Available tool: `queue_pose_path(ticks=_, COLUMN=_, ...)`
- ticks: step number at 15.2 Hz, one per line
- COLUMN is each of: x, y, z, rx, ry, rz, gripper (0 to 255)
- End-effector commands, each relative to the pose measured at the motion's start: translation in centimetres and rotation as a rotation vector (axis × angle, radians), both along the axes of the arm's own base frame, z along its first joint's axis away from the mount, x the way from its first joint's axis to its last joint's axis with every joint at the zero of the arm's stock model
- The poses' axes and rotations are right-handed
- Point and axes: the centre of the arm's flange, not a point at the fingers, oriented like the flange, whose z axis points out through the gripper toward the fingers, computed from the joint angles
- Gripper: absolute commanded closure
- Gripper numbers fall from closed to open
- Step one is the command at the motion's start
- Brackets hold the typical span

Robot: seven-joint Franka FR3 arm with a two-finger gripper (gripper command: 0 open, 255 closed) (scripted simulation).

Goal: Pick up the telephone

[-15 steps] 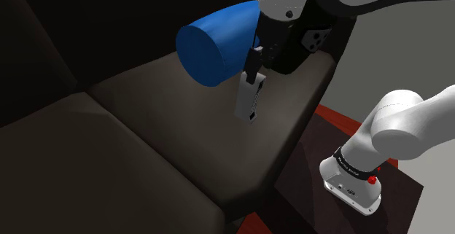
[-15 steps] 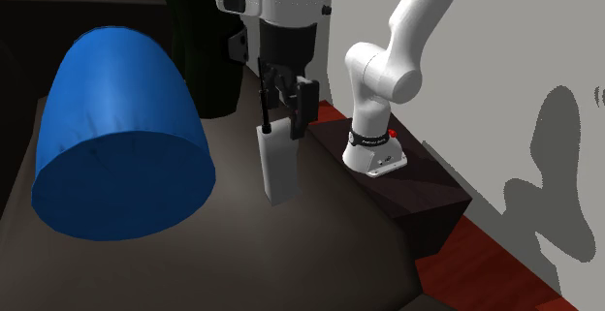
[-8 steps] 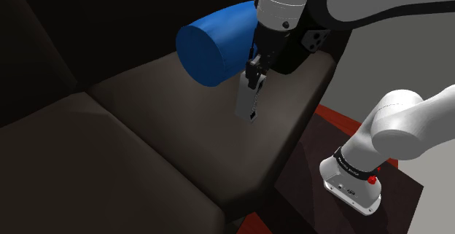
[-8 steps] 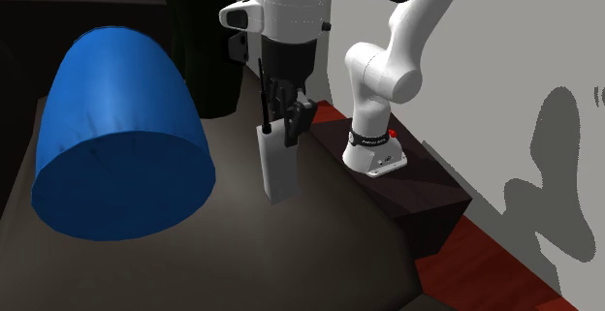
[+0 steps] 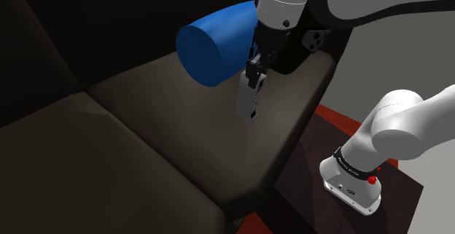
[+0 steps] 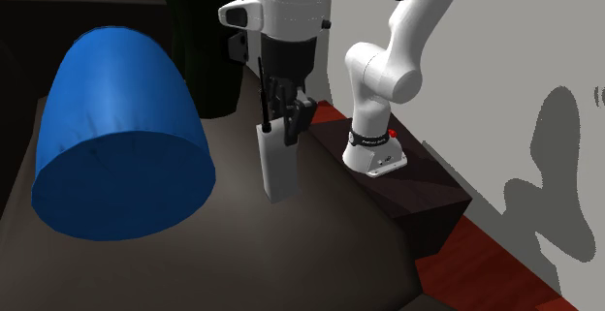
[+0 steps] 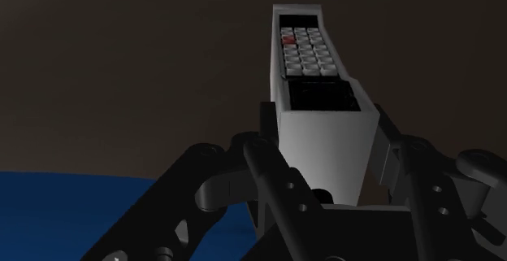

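- While clamping the upper end of the pale grey, slab-shaped telephone, the all-black two-finger gripper is pointing down, with one finger pressing on each narrow side.
- The telephone is hanging upright from the fingers, with its keypad end lowest. Its thin black antenna is rising beside the gripper. Whether its lower end is touching the seat I cannot tell.
- The dark brown sofa seat cushion is lying beneath it.
- The big blue cylindrical bolster is lying just beside the telephone, on the second exterior view's left.
- The white arm is arching back to the dark box stand.
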Motion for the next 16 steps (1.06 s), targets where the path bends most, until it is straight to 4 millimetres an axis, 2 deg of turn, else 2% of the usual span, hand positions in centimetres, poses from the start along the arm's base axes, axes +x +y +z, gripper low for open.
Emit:
queue_pose_path(ticks=1, x=0.0, y=0.0, z=0.8, rx=-0.001, ry=0.001, rz=0.000, gripper=255)
queue_pose_path(ticks=14, x=0.0, y=0.0, z=7.6, rx=-0.001, ry=0.001, rz=0.000, gripper=255)
queue_pose_path(ticks=16, x=0.0, y=0.0, z=7.7, rx=-0.001, ry=0.001, rz=0.000, gripper=255)
